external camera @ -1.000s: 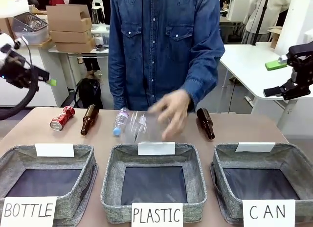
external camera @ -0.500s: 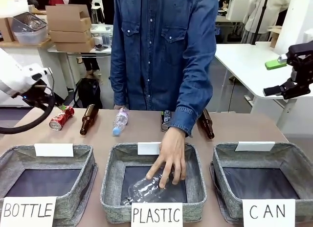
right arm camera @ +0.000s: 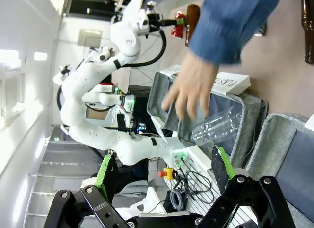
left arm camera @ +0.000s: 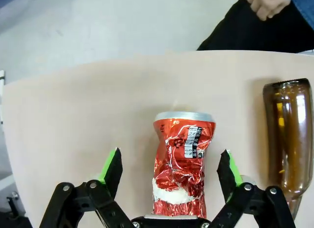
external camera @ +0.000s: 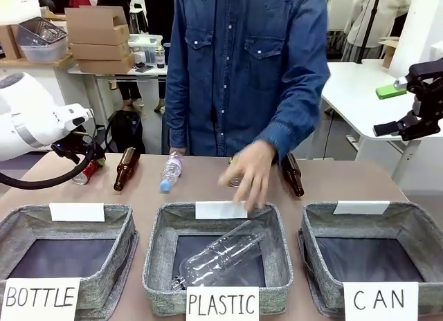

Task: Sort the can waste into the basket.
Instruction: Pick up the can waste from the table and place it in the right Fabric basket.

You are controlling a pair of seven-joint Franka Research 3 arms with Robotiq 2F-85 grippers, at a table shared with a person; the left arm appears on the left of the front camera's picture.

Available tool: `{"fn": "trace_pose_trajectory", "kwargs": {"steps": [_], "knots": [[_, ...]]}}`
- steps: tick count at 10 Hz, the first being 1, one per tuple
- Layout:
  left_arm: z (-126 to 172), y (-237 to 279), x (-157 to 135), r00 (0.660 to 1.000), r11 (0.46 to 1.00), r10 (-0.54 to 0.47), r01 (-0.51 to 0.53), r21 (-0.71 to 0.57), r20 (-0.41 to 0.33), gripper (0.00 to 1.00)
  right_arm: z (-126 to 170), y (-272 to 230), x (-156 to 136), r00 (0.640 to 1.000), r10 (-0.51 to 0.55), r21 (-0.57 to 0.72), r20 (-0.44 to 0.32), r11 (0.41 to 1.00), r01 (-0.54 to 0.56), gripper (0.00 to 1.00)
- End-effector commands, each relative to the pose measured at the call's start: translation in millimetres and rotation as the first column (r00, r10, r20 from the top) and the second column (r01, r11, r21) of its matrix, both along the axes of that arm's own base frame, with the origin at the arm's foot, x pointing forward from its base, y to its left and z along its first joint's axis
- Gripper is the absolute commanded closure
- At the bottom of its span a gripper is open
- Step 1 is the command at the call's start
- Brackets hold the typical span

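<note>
Straddling the red can [left arm camera: 182, 156], left hand [left arm camera: 170, 163] wide.

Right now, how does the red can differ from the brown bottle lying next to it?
The red can is crumpled, dented metal; the brown glass bottle is smooth and glossy. The can lies between the open fingers of the left end effector; the bottle lies just outside them, to one side. Both lie on their sides on the table.
</note>
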State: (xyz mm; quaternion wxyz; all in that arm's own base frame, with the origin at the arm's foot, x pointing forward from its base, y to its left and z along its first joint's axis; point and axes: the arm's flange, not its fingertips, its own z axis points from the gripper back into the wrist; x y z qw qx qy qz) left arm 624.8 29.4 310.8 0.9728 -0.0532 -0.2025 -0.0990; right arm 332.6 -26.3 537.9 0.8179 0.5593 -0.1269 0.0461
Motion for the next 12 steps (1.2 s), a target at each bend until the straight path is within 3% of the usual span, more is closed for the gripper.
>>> {"fn": "trace_pose_trajectory", "kwargs": {"steps": [1,2,3,4,5,8,10,11,12], "knots": [[5,0,5,0.999,1.0,0.016,-0.015,0.022,-0.033,0.6,1,1,3,1.0,0.007,0.015,0.028,1.0,-0.008,0.0],[6,0,3,0.999,1.0,0.014,-0.013,0.026,-0.035,0.6,1,1,3,1.0,0.007,0.015,0.028,1.0,-0.008,0.0],[6,1,2,0.999,1.0,0.011,-0.01,0.029,-0.044,1.0,1,1,3,1.0,0.007,0.015,0.028,1.0,-0.008,0.0],[6,0,0,0.998,0.999,0.006,-0.004,0.041,-0.056,0.66,1,1,3,1.0,0.007,0.015,0.028,1.0,-0.008,0.0],[9,-1,-2,0.997,0.999,-0.006,0.009,0.043,-0.072,1.0,1,1,3,1.0,0.007,0.015,0.028,1.0,-0.008,0.0],[23,-3,-10,0.998,1.0,-0.011,0.011,0.003,-0.061,1.0,1,1,3,1.0,0.007,0.015,0.028,1.0,-0.008,0.0],[49,0,-24,0.999,0.999,-0.024,0.023,-0.023,-0.044,1.0,1,1,3,1.0,0.007,0.015,0.028,1.0,-0.008,0.0],[84,2,-53,0.991,0.988,-0.117,0.109,-0.108,-0.069,1.0,1,1,3,1.0,0.007,0.015,0.028,1.0,-0.008,0.0],[129,-1,-100,0.968,0.953,-0.25,0.241,-0.185,-0.028,1.0,1,1,3,1.0,0.007,0.015,0.028,1.0,-0.008,0.0]]}}
